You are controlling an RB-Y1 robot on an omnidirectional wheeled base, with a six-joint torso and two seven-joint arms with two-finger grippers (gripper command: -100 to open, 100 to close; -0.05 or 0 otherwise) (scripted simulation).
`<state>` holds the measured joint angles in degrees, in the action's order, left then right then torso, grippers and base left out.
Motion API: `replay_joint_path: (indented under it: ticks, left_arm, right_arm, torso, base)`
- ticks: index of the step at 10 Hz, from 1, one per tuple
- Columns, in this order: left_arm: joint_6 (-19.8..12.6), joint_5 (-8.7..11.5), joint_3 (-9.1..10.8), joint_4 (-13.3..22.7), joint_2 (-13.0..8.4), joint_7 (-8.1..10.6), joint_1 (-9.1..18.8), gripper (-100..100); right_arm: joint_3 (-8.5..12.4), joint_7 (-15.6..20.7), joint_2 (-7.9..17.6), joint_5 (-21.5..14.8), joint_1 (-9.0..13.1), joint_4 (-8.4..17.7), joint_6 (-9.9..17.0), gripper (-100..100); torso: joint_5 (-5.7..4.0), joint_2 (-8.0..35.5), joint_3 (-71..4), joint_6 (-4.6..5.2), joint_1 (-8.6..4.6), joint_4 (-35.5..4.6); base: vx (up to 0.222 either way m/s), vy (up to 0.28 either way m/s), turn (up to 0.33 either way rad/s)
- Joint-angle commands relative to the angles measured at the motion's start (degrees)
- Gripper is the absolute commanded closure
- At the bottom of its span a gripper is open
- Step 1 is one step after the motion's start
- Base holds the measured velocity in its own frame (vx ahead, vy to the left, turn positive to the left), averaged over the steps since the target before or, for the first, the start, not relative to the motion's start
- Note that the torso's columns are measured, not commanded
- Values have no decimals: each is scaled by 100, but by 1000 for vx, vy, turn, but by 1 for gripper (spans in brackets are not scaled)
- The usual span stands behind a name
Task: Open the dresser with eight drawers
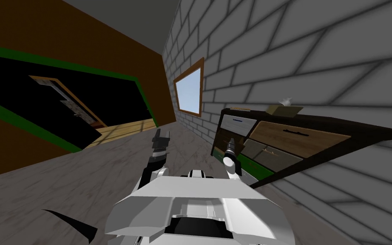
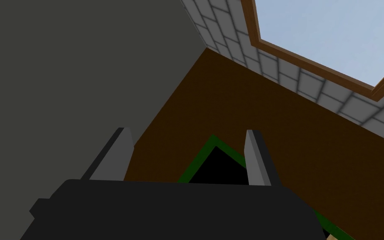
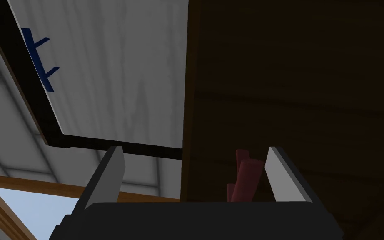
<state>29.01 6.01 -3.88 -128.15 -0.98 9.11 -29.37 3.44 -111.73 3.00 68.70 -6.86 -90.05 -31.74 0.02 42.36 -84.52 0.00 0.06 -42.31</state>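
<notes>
Right gripper (image 3: 196,153) is up against the left end of the dresser (image 1: 295,138), which sits along the grey brick wall (image 1: 318,51). Its fingers are spread about a third of the view apart and aren't gripping anything. Straight ahead of it is a dark brown drawer front (image 3: 295,83), pretty shadowy. A dark red handle (image 3: 244,175) sits between the two fingers, much closer to one finger (image 3: 280,175) than the other, though I can't tell if it's touching. Past the other finger, further out from the gripper, there's a white drawer front (image 3: 116,71) with a blue handle (image 3: 39,58) near its far edge (dark frame running round it).

From the head view, beyond the gripper, the dresser also has a wood-tone drawer (image 1: 297,136) with a black handle, plus grey and green fronts.

Left gripper (image 2: 188,137) is off to the left of the right one, well clear of the dresser, pointing up, fingers parted and empty.
</notes>
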Motion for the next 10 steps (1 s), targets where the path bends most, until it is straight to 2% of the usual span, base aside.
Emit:
replay_joint_path:
  ticks: [1,2,4,5,10]
  left_arm:
    - [0,0,0,0,0,0,0,0]
    - [0,0,0,0,0,0,0,0]
    - [0,0,0,0,0,0,0,0]
    - [0,0,0,0,0,0,0,0]
    - [0,0,0,0,0,0,0,0]
  right_arm:
    - [149,384,-99,190,163,-188,368,-100]
    - [204,525,-138,260,224,-258,503,-100]
    - [186,439,-113,238,207,-167,447,-100]
    - [196,467,-118,248,205,-167,472,0]
    - [194,463,-125,254,185,-140,478,0]
  torso:
    - [0,2,1,0,0,-1]
    - [1,-1,-1,-1,-1,-2]
    - [17,8,2,-6,13,-19]
    - [14,8,3,-4,13,-14]
    - [2,-2,-2,0,-2,-2]
  base:
    - [-20,21,-95]
    - [-22,22,-93]
    - [-8,8,-14]
    - [0,0,0]
    - [0,0,0]
